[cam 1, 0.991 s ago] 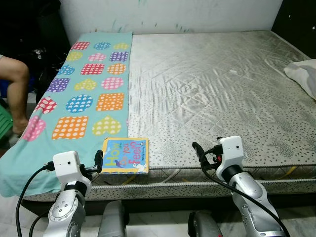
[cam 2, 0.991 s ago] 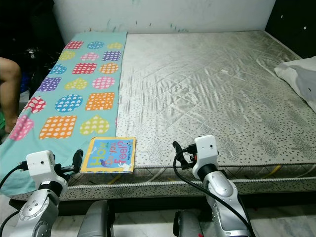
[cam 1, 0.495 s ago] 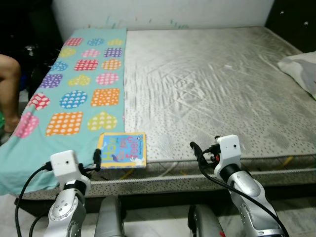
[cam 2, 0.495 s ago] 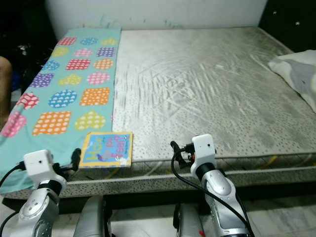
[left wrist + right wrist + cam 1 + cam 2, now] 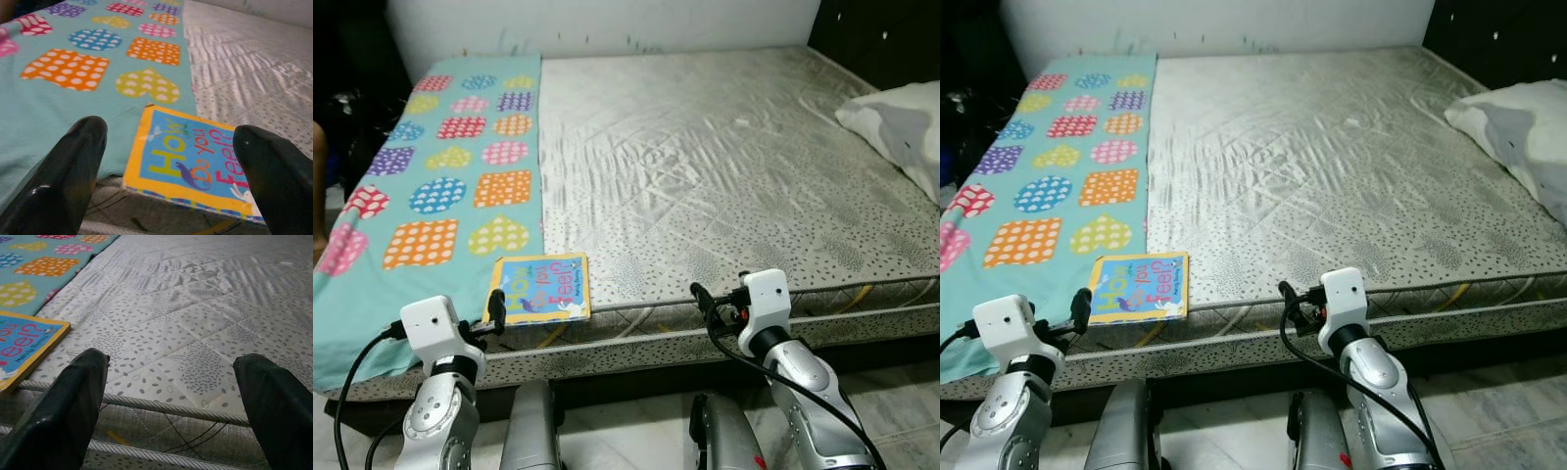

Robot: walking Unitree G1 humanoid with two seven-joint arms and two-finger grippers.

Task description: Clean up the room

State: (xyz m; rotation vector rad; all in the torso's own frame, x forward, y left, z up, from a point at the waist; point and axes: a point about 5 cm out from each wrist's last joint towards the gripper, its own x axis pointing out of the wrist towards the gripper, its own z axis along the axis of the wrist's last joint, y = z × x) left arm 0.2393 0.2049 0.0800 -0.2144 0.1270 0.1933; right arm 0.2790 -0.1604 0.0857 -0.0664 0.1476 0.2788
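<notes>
Book [image 5: 540, 288] — flat, square, glossy — on quilted mattress [image 5: 724, 166]; left claw [image 5: 171, 161], right claw [image 5: 171, 396] agape, empty.

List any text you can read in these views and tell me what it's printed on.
"How Do You Feel?" on the cover of the book lying at the near edge of the mattress, partly on the patterned blanket.
A small line at the cover's corner is too blurred to read.
No other text shows.
</notes>
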